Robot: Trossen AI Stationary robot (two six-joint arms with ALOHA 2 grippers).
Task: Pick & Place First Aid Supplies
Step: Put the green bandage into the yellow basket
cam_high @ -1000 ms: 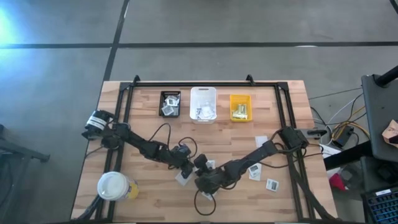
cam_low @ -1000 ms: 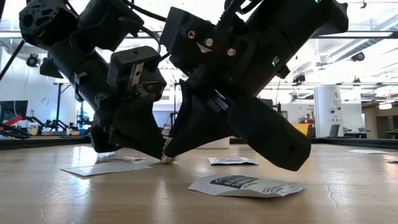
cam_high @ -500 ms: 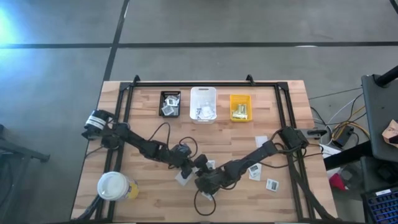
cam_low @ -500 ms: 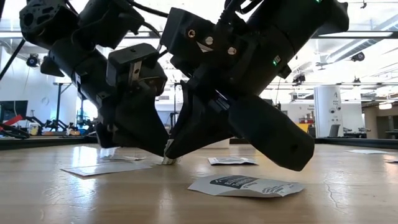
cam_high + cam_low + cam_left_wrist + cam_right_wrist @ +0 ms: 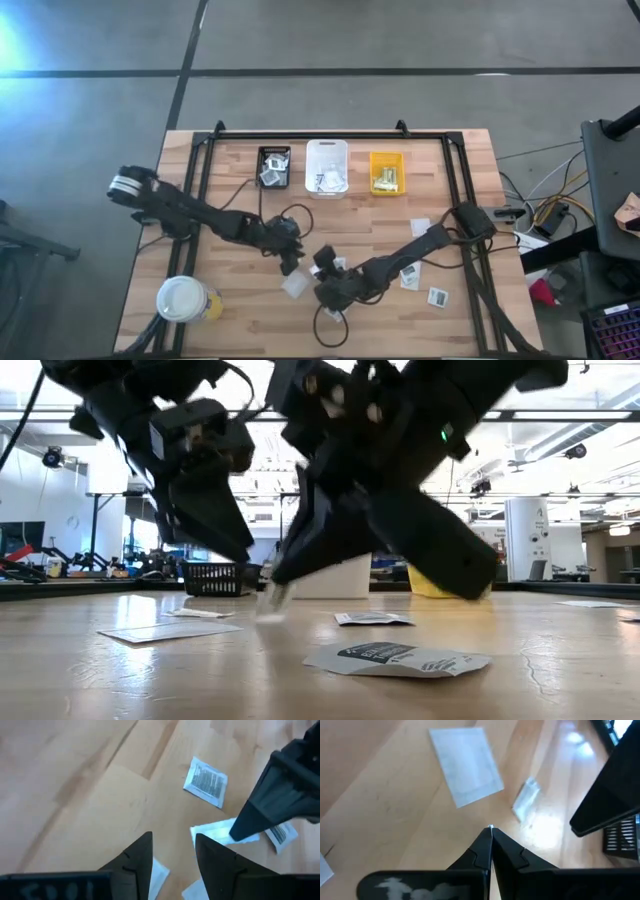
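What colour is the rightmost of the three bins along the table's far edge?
Yellow. The rightmost bin shows best in the high view, beside the white middle bin.

- Small flat white paper packets with dark printed patches [image 5: 437, 296] lie scattered on the wooden tabletop, toward four o'clock.
- One plain white square packet [image 5: 465, 765] lies flat near the centre, at six o'clock.
- A printed packet [image 5: 397, 658] lies flat, edges slightly curled.
- A thin white sliver [image 5: 490, 827] shows at the right arm's closed jaws.

Right tool [image 5: 278, 596] pinched on small packet [image 5: 272, 600], lifted; left tool [image 5: 225, 545] alongside.
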